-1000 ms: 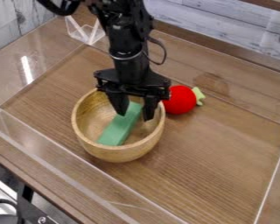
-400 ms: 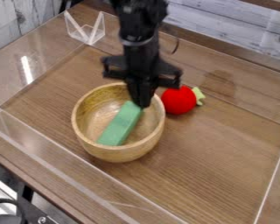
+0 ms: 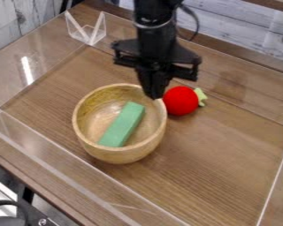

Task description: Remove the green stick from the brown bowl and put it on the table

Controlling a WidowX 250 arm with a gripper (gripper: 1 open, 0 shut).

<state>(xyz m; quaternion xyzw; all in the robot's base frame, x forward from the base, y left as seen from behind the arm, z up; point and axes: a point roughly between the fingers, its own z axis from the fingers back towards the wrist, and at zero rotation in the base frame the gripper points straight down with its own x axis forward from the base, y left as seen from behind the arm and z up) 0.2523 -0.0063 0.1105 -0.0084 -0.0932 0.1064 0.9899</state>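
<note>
Light-green and flat, the stick [image 3: 123, 123] lies inside the brown bowl [image 3: 89, 143], leaning on the inner wall, with its upper end toward 1 o'clock and its lower end toward 7 o'clock. The bowl is wooden with a thick rim, and it stands on the wood-grain counter [image 3: 215, 168], a little toward 9 o'clock from the middle. The black end effector [image 3: 155, 91] hangs above the bowl's rim at about 1 o'clock, pointing almost straight down. Its fingers look close together and nothing is between them, but if they fully touch I cannot tell. It does not touch the stick. A red round toy [image 3: 183, 100] with a green tip lies on the counter just beside the bowl, at 2 o'clock from it. Low clear walls [image 3: 38, 53] stand around the counter.
</note>
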